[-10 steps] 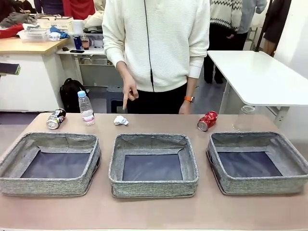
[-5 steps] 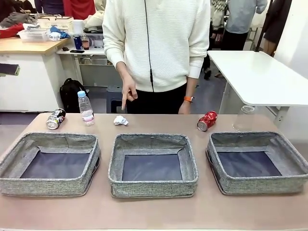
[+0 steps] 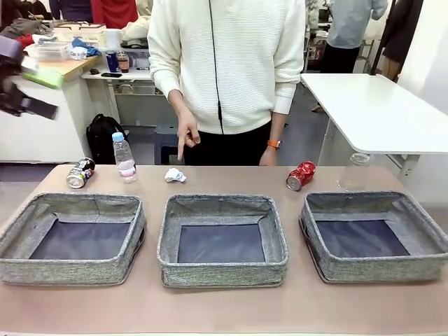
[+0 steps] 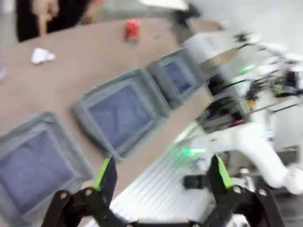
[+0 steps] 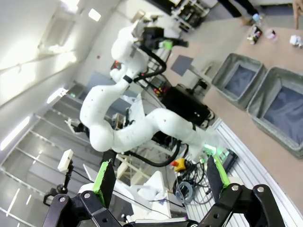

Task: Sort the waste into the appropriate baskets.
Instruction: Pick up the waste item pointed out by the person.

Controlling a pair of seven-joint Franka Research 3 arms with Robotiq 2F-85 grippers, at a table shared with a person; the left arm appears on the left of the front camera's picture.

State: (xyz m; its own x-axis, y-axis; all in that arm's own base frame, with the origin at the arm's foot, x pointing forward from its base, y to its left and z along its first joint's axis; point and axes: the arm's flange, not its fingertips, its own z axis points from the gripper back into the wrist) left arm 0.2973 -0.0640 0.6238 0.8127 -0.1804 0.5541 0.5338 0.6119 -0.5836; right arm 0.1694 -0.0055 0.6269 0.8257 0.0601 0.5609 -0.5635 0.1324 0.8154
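Brown worktop [image 3: 224,311] carries three grey woven-fabric baskets [image 3: 222,241], with a crumpled white paper ball [image 3: 175,175] beyond the middle one. Left gripper [image 4: 162,163] and right gripper [image 5: 159,163] have their jaws spread, empty. Reaching in risks striking the person's pointing hand [image 3: 187,136] just above the ball.

I see a brown worktop [image 3: 224,308]; three grey bins sit in a row on my side: left basket [image 3: 70,271], middle basket [image 3: 222,274], right basket [image 3: 381,269]; behind them, from left: dark can [image 3: 80,173] on its side, small clear bottle [image 3: 124,157] standing near it, crumpled paper ball [image 3: 175,175], crushed red can [image 3: 302,176], clear plastic cup [image 3: 355,172] standing.
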